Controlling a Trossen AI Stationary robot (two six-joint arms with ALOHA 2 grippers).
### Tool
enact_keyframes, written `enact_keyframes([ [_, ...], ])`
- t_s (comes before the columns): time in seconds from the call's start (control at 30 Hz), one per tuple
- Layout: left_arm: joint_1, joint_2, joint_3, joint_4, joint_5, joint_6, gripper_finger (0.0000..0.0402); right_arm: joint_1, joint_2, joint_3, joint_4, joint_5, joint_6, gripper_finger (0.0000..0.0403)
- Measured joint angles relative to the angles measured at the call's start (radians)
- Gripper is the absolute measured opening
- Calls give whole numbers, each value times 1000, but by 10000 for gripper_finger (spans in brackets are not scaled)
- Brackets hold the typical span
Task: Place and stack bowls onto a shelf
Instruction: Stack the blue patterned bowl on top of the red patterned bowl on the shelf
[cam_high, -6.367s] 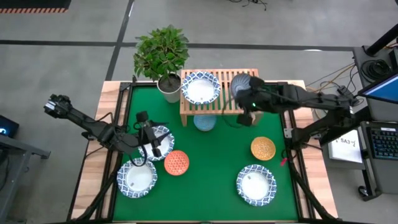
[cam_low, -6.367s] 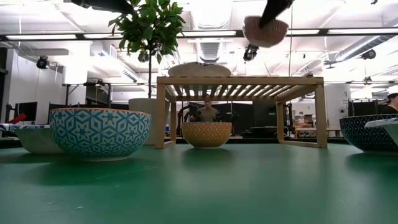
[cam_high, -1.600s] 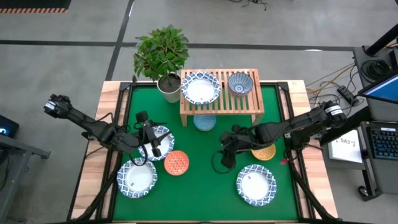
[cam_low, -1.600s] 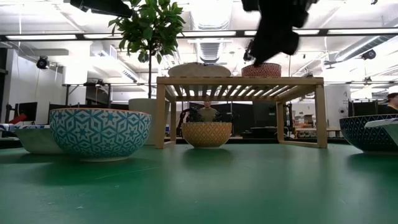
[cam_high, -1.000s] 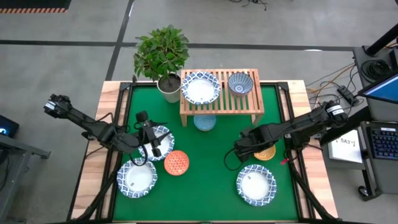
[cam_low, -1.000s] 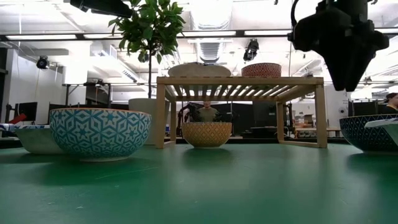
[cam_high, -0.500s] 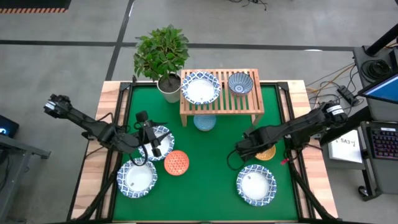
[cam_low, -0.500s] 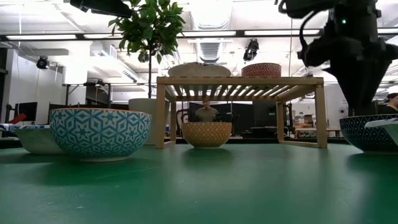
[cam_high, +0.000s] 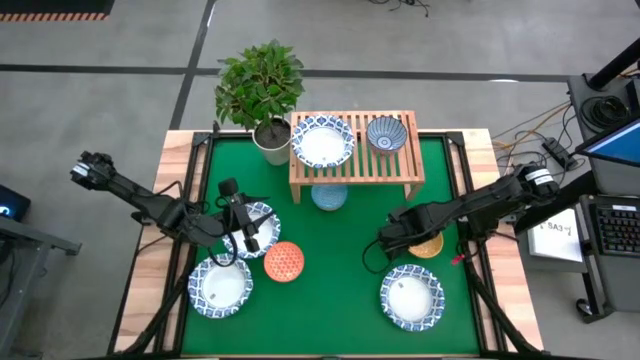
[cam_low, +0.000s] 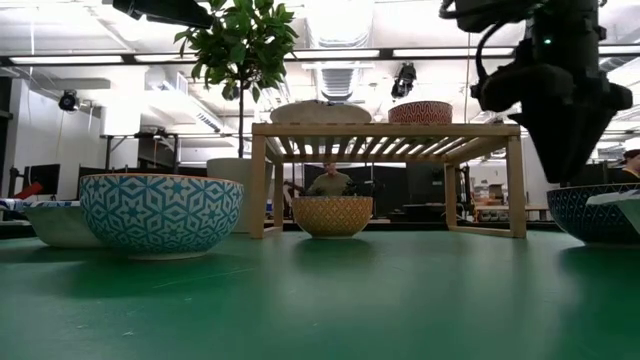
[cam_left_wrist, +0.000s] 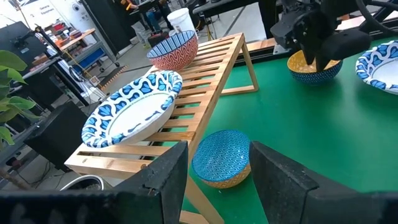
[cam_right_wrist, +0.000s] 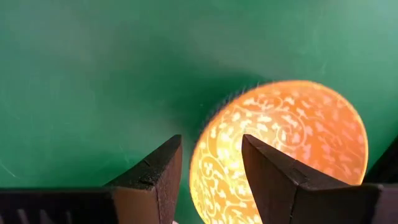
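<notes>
Right gripper open astride mustard bowl rim.

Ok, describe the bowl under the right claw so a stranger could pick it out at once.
Start at the low light-wood slatted shelf at the back of the green table. Come forward to the right, where the open right claw hovers at the small mustard-yellow bowl. It is the only yellow bowl; its nearest neighbour is a wide white blue-rimmed bowl.

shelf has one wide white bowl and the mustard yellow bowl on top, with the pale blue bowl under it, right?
Not quite. The small bowl on the shelf beside the wide white bowl is the dark-blue patterned bowl, as the high view shows. The mustard yellow bowl sits on the table. The pale blue bowl is under the shelf.
</notes>
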Motion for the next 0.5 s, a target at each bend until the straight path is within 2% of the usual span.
enact_keyframes([
  [0.33,0,0,0,0,0,0,155,-4,-1,-26,35,14,40,157],
  [0.5,0,0,0,0,0,0,155,-5,-1,-76,108,13,47,157],
])
